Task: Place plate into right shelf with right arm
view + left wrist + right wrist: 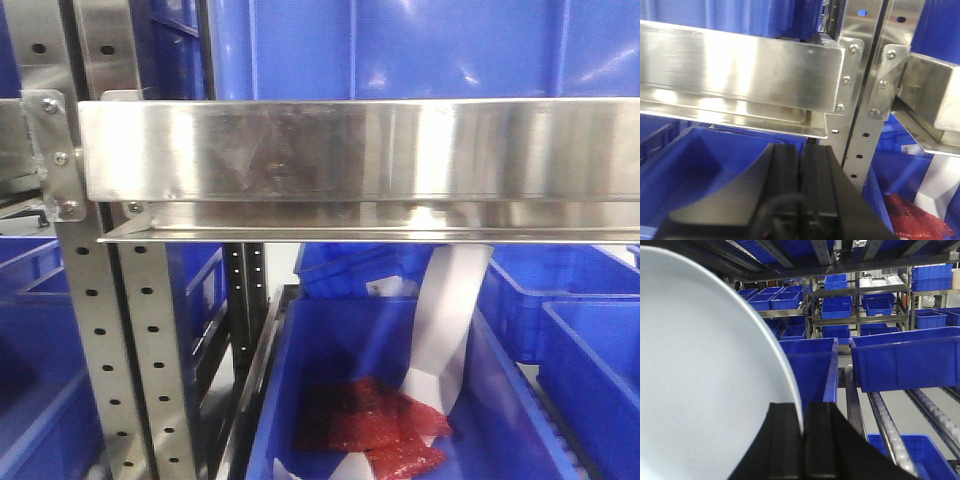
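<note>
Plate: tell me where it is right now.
In the right wrist view the plate fills the left side, its rim clamped in the right gripper, blue bins beyond to its right.

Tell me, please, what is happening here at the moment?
The right hand is clamped on the edge of a round glossy white plate, held among the blue plastic bins of the stainless-steel shelf. The plate is not yet set down. The left hand is shut and empty beside the rail.

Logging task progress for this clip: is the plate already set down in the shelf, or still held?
Still held: the right gripper is clamped on the rim of the plate, which stands on edge above the blue bins.
</note>
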